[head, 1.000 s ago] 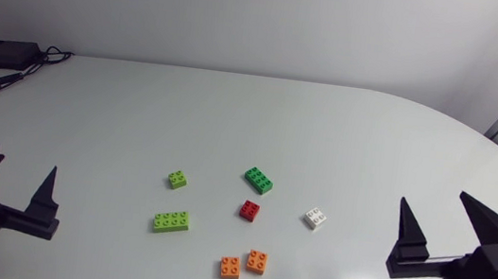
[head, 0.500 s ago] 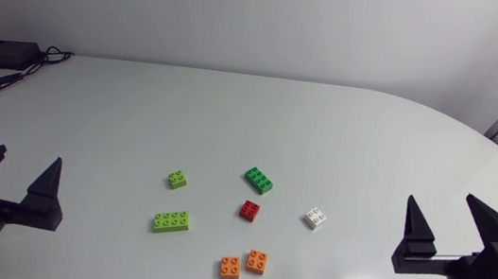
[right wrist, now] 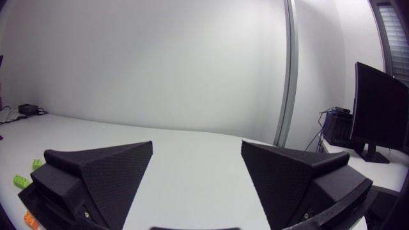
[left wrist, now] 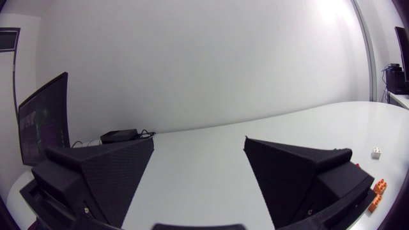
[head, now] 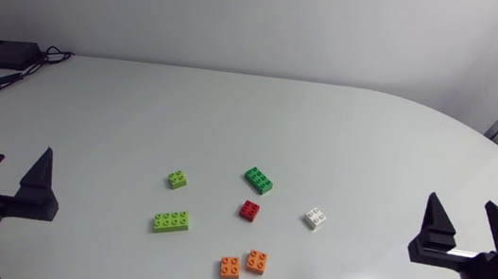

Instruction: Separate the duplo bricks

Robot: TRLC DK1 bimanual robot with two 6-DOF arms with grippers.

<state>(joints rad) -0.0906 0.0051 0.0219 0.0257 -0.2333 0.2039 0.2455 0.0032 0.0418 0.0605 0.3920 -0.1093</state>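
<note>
Both your left gripper [head: 17, 148] and right gripper [head: 461, 201] have backed outward, spread empty; pinch light, slick orange bricks [head: 257, 261] across flat sides

Duplo bricks: seven, single, studs up, between left gripper [head: 15, 151] and right gripper [head: 463, 204], well apart from all fingers | small lime brick [head: 177, 179], long lime brick [head: 170, 221]: nearer left fingers | dark green brick [head: 258, 180], red brick [head: 250, 210]: midway | white brick [head: 315, 218]: nearer right fingers | orange bricks [head: 230, 268] [head: 257, 262]: just beside each other.

Right gripper [right wrist: 197, 152]: fingers spread wide, nothing between, above white table [right wrist: 192, 169]. Off one finger's outer side: far lime green brick [right wrist: 36, 163], near lime green brick [right wrist: 22, 179], orange brick [right wrist: 29, 219].
</note>
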